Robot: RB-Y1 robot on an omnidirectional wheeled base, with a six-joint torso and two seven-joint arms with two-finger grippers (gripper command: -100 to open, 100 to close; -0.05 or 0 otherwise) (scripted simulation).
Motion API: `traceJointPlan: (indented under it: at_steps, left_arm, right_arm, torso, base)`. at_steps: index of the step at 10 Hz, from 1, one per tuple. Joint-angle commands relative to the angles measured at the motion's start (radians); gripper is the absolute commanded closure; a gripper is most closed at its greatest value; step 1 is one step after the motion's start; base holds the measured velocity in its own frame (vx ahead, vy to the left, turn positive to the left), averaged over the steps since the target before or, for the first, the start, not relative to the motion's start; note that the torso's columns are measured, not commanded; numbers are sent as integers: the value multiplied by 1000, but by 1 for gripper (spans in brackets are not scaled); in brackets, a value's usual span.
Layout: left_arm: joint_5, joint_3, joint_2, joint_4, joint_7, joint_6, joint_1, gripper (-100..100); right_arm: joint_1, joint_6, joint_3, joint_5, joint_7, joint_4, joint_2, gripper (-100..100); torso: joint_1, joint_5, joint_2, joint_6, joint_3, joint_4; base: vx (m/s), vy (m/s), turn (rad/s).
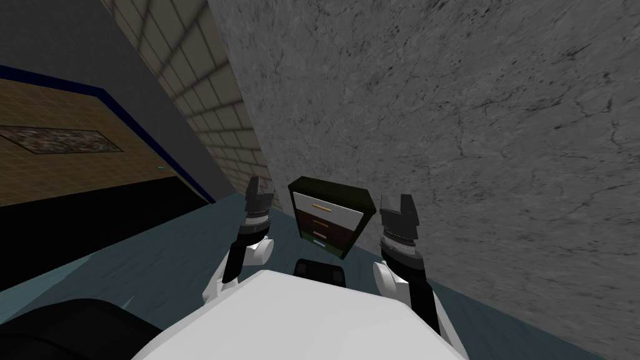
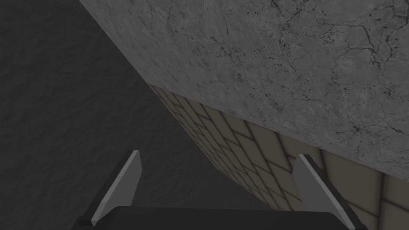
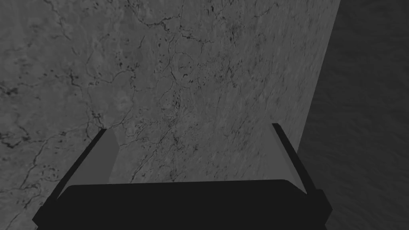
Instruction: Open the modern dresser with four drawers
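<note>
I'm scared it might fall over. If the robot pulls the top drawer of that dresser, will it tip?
Probably not: the dresser looks boxy and stands flat on the floor beside the wall. Its drawers should slide by their thin bar handles.

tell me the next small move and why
Probably roll the base forward toward the dresser. It stands ahead against the grey wall, small between the raised left gripper and right gripper, and looks well out of reach. Both grippers are open and hold nothing, and all four drawers look shut, so closing the gap seems to come before any reach for a handle.
</note>
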Motion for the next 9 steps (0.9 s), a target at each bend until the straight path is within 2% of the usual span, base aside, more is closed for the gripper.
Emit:
traceJointPlan:
  at_steps: [1,9]
  left_arm:
    - [0,0,0,0,0,0,0,0]
    - [0,0,0,0,0,0,0,0]
  right_arm:
    - [0,0,0,0,0,0,0,0]
    - [0,0,0,0,0,0,0,0]
  torso:
    - [0,0,40,0,-82,41]
    - [0,0,618,0,-1234,617]
  base:
    - [0,0,0]
    - [0,0,0]
